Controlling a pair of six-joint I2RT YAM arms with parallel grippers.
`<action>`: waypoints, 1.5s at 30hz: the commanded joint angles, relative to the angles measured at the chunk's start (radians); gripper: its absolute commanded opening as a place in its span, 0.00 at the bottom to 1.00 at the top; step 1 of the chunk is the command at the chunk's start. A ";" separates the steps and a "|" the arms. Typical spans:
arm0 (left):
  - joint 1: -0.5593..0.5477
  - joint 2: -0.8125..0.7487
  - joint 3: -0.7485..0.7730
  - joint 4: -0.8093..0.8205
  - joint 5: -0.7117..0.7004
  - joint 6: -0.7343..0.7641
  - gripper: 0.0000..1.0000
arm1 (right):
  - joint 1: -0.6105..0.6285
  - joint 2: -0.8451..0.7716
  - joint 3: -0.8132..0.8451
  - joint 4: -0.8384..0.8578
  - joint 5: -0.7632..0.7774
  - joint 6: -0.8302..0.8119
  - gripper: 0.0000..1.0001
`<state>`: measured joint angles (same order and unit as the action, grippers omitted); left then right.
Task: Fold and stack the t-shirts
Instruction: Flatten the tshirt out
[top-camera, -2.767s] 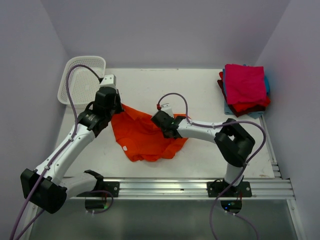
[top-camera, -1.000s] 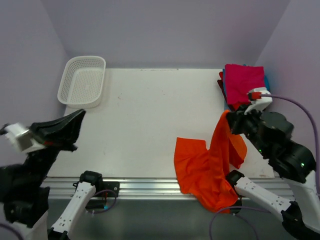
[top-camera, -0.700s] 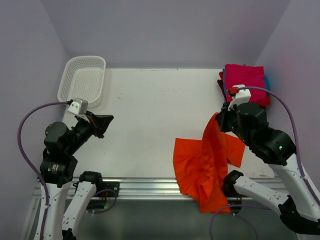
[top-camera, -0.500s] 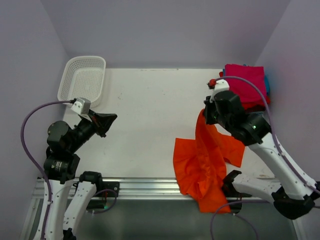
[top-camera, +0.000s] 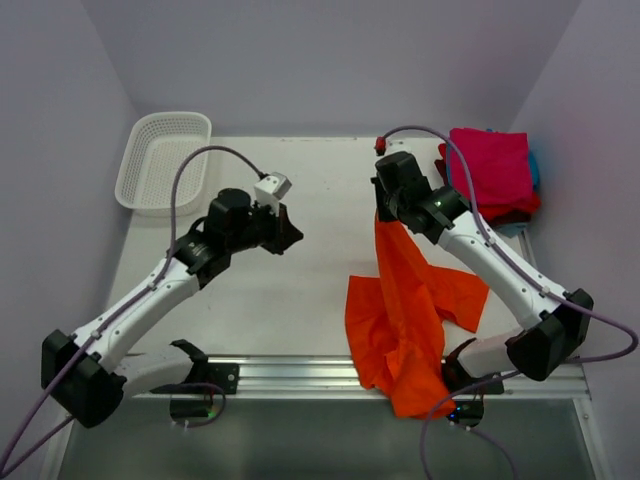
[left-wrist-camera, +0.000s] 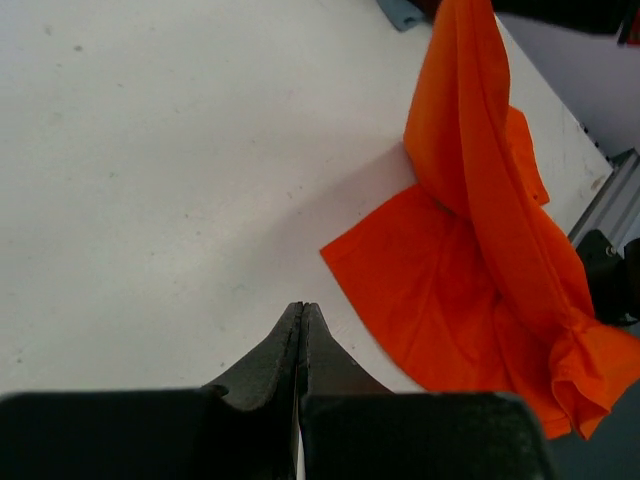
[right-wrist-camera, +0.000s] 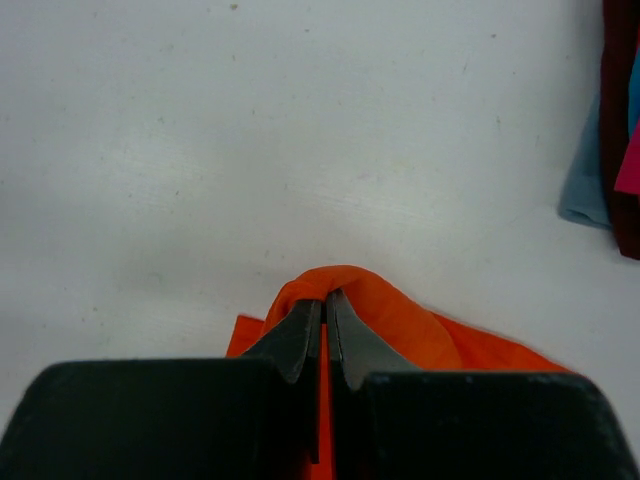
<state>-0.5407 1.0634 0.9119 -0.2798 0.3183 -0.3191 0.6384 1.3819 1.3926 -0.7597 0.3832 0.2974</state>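
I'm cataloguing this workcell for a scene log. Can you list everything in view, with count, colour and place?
orange t-shirt: one, bright orange, pinched up at one spot, the rest lying near right and hanging over the near edge
folded t-shirts: one stack, magenta-pink on top, red, maroon and light blue beneath, far right corner
basket: one, white lattice, far left corner
table: one, white
rail: one, metal, along the near edge
left gripper: black, shut, empty, over the table's middle
right gripper: black, shut on the orange t-shirt
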 joint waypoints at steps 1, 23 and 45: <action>-0.135 0.122 0.080 0.051 -0.080 0.071 0.00 | -0.069 0.080 0.088 0.079 0.030 -0.021 0.00; -0.720 0.478 0.028 0.145 -0.447 -0.215 0.00 | -0.350 0.551 0.379 0.155 -0.047 -0.026 0.00; -0.751 0.563 0.090 0.134 -0.392 -0.400 0.76 | -0.356 0.549 0.347 0.183 -0.086 -0.021 0.00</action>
<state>-1.2762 1.6569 0.9661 -0.1951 -0.1486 -0.6815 0.2832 1.9419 1.7317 -0.6189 0.3004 0.2722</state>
